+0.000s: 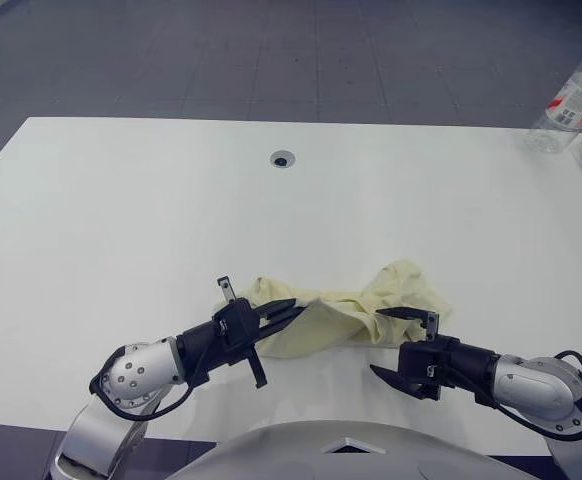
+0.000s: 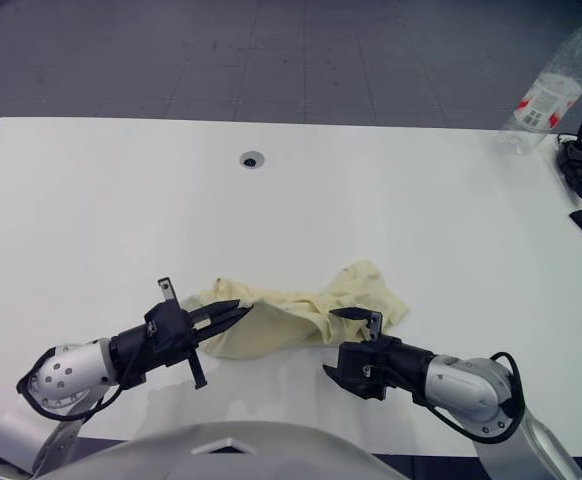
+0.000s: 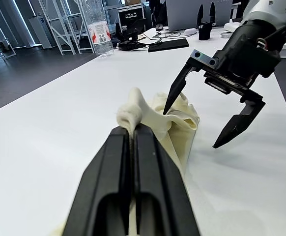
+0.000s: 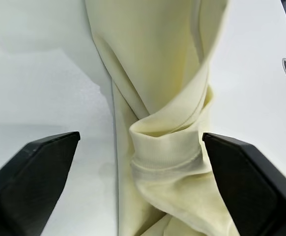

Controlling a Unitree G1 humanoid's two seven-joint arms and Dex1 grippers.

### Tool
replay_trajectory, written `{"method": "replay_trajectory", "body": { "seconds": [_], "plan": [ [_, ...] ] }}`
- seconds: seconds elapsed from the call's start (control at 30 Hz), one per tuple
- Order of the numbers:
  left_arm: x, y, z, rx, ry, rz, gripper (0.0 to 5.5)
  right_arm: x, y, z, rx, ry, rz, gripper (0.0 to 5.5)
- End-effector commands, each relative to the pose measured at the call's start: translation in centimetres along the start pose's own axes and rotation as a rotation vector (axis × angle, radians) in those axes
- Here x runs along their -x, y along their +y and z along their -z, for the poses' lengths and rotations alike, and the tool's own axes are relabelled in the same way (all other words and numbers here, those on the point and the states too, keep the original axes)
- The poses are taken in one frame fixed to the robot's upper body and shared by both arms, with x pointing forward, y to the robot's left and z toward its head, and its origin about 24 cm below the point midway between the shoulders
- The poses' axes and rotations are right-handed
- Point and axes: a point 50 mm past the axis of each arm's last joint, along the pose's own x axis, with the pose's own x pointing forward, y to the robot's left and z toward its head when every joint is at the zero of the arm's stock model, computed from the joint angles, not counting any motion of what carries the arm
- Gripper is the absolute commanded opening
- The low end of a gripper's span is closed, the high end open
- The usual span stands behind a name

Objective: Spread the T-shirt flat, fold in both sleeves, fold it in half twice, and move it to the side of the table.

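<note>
Crumpled pale yellow T-shirt [image 1: 341, 310] on white bench [image 1: 151, 210], stretched between the two sets of jaws. Left jaws together, clamped on a bunched fold at the shirt's left end. Right jaws wide apart, straddling a twisted ribbed cuff [image 4: 166, 160] at the right end, not pinching it. Plastic bottle [image 1: 574, 100] well beyond the right jaws.

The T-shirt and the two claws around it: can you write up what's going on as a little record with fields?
T-shirt: pale yellow, bunched and twisted, near the robot's edge of the table
left gripper: shut on a fold at the shirt's left end
right gripper: open, a ribbed edge of the shirt between its fingers, not gripped
table: white, with a small round hole
bottle: clear plastic, at the far right corner
progress: shirt not yet spread flat
</note>
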Motion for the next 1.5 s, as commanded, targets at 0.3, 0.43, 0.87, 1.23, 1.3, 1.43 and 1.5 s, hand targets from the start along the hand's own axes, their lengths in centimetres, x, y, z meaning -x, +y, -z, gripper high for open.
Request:
{"method": "replay_trajectory", "body": {
  "seconds": [0.3,0.43,0.87,1.23,1.3,1.43,1.5],
  "plan": [
    [0.2,-0.1,0.1,0.003,0.026,0.008,0.00,-0.2,-1.0,0.6,0.096,0.019,0.042,2.66],
    [0.1,-0.1,0.2,0.003,0.027,0.013,0.00,-0.1,-1.2,0.8,0.104,0.020,0.046,1.98],
    [0.1,-0.3,0.3,-0.007,0.043,0.015,0.00,0.1,-1.3,0.7,0.114,-0.001,0.042,0.00],
    [2.0,0.7,-0.4,-0.078,0.064,0.001,0.00,3.1,-3.6,-0.2,0.061,-0.111,0.020,0.00],
    [2.6,0.8,-0.7,-0.092,0.071,0.020,0.00,4.0,-4.4,-0.3,0.044,-0.139,0.016,0.00],
    [3.9,0.9,-1.4,-0.087,0.087,0.071,0.00,6.5,-6.2,-1.1,-0.005,-0.270,0.009,0.00],
    [4.2,0.9,-2.0,-0.087,0.099,0.123,0.00,7.8,-6.5,-1.9,-0.035,-0.331,-0.032,0.00]
  ]
}}
